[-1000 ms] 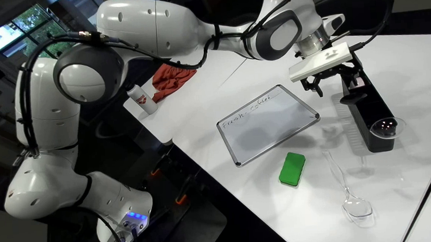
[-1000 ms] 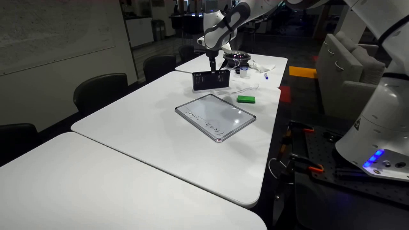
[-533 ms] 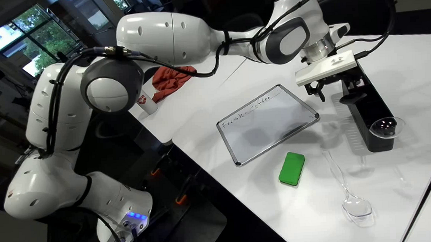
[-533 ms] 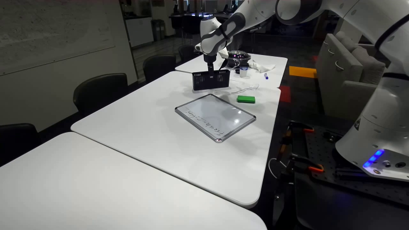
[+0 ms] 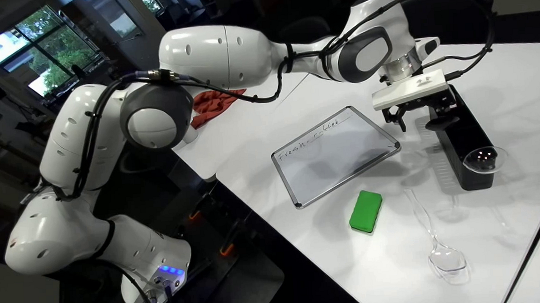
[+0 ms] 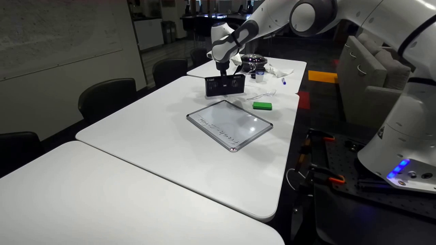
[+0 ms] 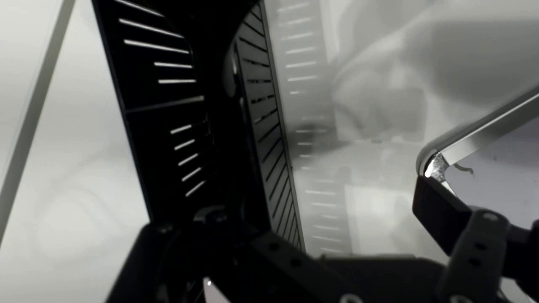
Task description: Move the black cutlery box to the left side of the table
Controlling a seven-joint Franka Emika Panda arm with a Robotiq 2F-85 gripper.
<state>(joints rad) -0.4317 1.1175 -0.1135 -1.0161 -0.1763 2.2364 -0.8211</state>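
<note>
The gripper (image 5: 423,119) had its jaws spread wide. 1 finger (image 7: 440,214) stood outside the black cutlery box (image 5: 467,135), on the side toward the whiteboard (image 5: 331,157); the other was over or inside the box, which could not be told, nor whether either touched it. In the wrist view, a slotted long wall (image 7: 276,164) of the box ran through the gap between the 2. The box stood upright on the table (image 5: 520,108), a dark oval piece (image 5: 441,123) at its rim and a clear round piece (image 5: 485,160) at 1 end. A seam line (image 7: 36,105) passed apart from 1 long side, at a slant; on the other side, a strip of white top separated box and whiteboard. The green block (image 5: 366,211) and a clear spoon (image 5: 437,239) lay apart from the box. In an exterior view, a broad stretch of table reached from the whiteboard toward the opposite end, black chairs (image 6: 107,98) along its long edge.
</note>
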